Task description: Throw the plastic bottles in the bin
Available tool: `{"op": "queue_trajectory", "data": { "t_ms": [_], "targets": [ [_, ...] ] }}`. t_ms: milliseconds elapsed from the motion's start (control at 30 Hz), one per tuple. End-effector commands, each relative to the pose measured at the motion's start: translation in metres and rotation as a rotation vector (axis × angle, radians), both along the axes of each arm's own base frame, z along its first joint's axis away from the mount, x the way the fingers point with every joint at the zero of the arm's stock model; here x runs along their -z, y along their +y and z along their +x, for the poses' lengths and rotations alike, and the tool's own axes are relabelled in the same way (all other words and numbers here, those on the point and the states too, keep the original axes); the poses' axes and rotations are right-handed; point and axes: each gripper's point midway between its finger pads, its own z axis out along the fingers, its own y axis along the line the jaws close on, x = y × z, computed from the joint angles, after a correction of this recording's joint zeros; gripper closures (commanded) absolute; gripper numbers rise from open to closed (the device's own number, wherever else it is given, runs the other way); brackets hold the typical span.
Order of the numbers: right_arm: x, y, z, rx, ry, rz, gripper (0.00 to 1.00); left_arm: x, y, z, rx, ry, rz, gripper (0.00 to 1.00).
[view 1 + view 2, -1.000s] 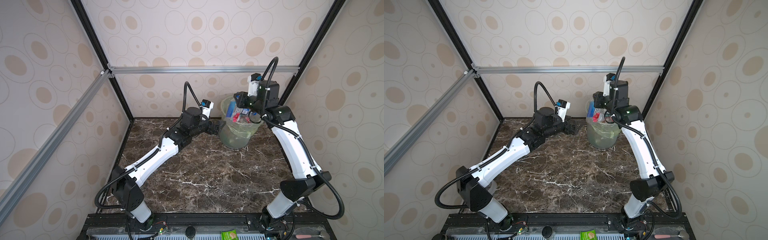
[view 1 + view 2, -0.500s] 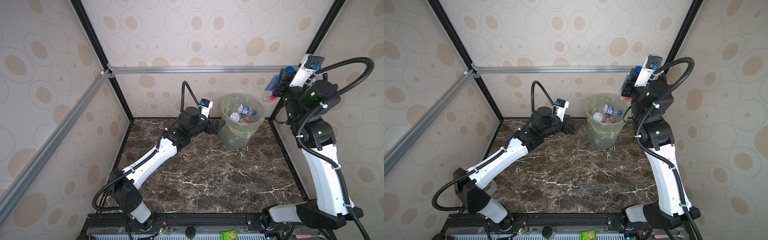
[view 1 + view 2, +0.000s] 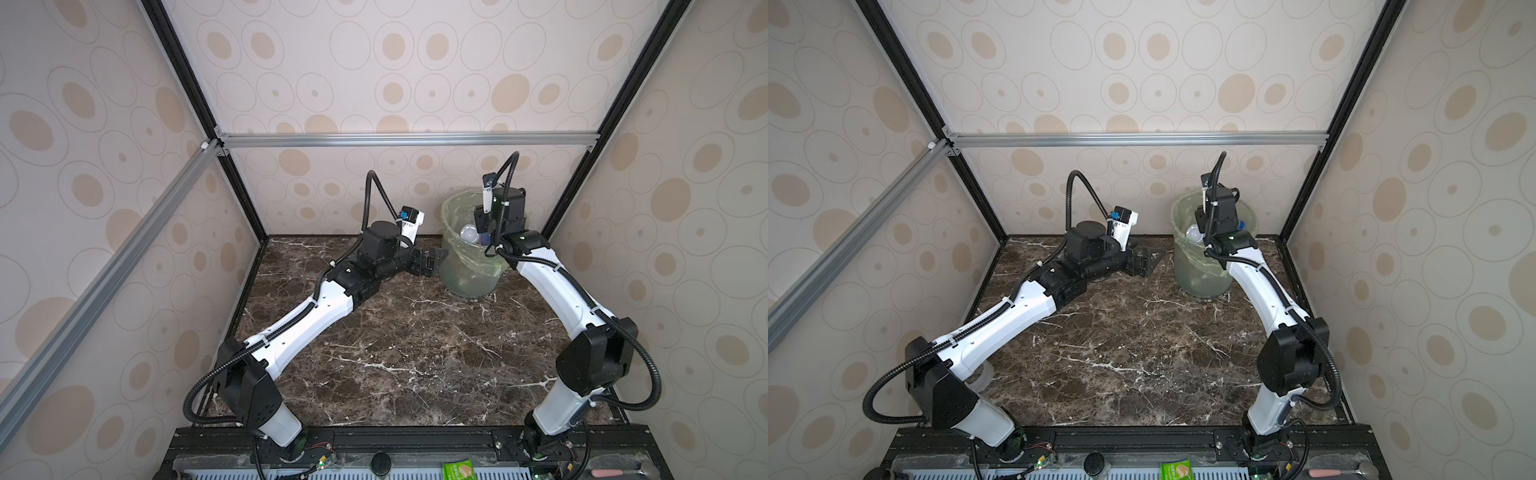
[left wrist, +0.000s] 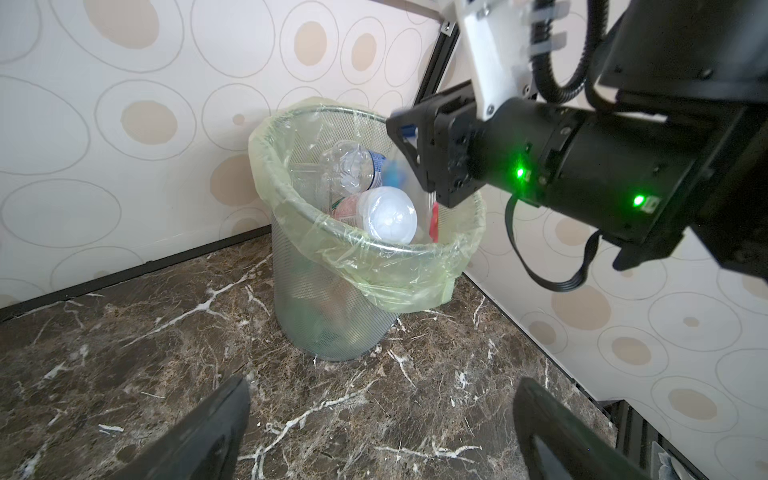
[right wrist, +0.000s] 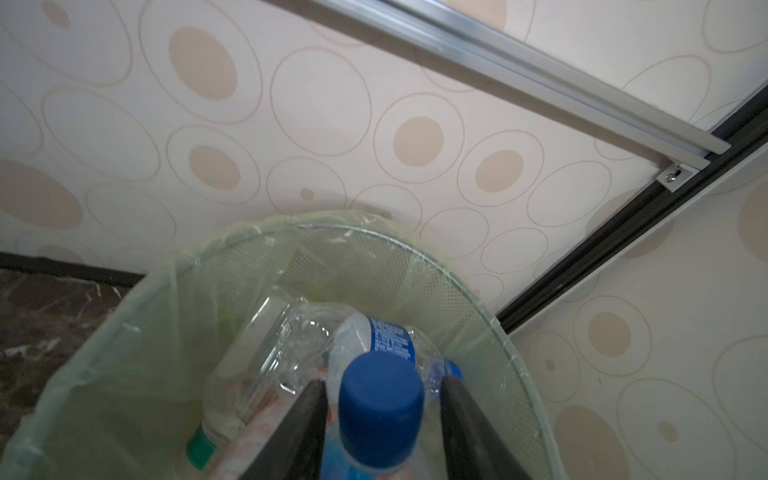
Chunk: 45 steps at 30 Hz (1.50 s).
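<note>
The right end effector (image 5: 382,383) has swung down from high in the upper right of the top views, where it was half a second ago. It now hangs over the mouth of the bin (image 3: 446,208), right of centre in both top views. Between its fingers (image 5: 299,432) stands a blue-capped bottle (image 5: 380,409), cap toward the wrist camera. A gap shows on each side of the cap, but the body is cut off at the lower edge, so I cannot tell whether it is gripped or already let go. Beneath it other bottles (image 4: 390,214) lie heaped in the bin. The drop looks to be in hand and the task near its end, since no bottle shows on the bench (image 3: 415,353). The left end effector (image 4: 382,436), spread wide and empty, has stayed just beside the bin's wall.
</note>
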Motion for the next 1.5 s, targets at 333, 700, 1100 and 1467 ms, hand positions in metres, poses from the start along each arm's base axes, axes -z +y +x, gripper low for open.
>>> {"op": "queue_trajectory", "data": {
  "t_ms": [333, 700, 1100, 1467],
  "targets": [
    [-0.107, -0.019, -0.065, 0.000, -0.204, 0.074, 0.02, -0.018, -0.002, -0.002, 0.022, -0.032, -0.032, 0.01],
    [-0.084, -0.009, -0.091, -0.058, -0.121, 0.259, 0.00, -0.038, 0.038, 0.009, -0.143, -0.130, -0.012, 0.01],
    [0.027, -0.071, -0.135, 0.206, -0.004, 0.178, 0.00, -0.033, 0.179, 0.033, -0.589, -0.296, 0.078, 0.01],
    [0.152, -0.119, -0.169, 0.435, 0.116, 0.194, 0.00, 0.081, 0.311, 0.014, -0.997, -0.242, 0.156, 0.01]
  ]
}}
